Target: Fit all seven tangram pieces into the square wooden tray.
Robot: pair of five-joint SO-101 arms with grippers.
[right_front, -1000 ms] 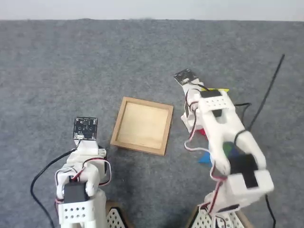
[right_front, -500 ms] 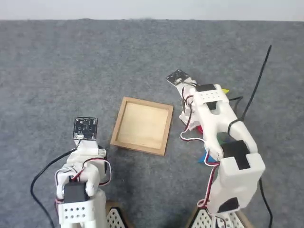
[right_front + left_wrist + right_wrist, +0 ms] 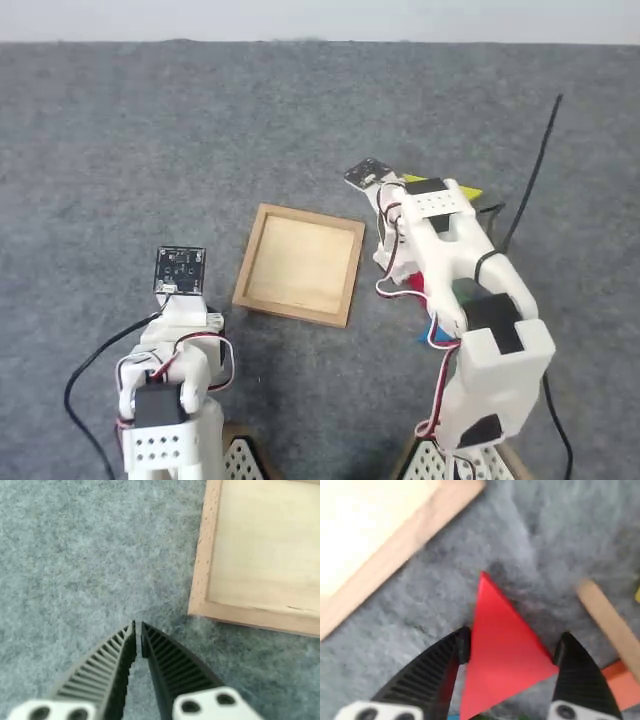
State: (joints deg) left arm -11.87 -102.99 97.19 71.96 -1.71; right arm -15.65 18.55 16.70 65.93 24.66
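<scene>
Jaws, high view: both sets are hidden under their own arms, so their state cannot be told from here; the right arm [image 3: 460, 270] reaches over the loose pieces just right of the tray, and the left arm [image 3: 170, 380] sits near the tray's lower left corner
Tray, high view: the square wooden tray [image 3: 300, 264] lies flat on the grey table [image 3: 150, 130]
Pieces, high view: a yellow piece [image 3: 470, 190], a red triangle [image 3: 412, 281] and a blue piece [image 3: 436, 333] peek out around the right arm
Jaws, left wrist view: pressed together, tips over the table
Tray, left wrist view: its corner rim [image 3: 200, 595] is near the tips, apart from them
Jaws, right wrist view: spread, one on each side of the red triangle [image 3: 502, 640], which lies flat on the table
Surroundings, right wrist view: tray rim [image 3: 410, 545] nearby; a tan wooden strip [image 3: 610, 625] and an orange piece [image 3: 625, 680] lie beside the triangle
</scene>
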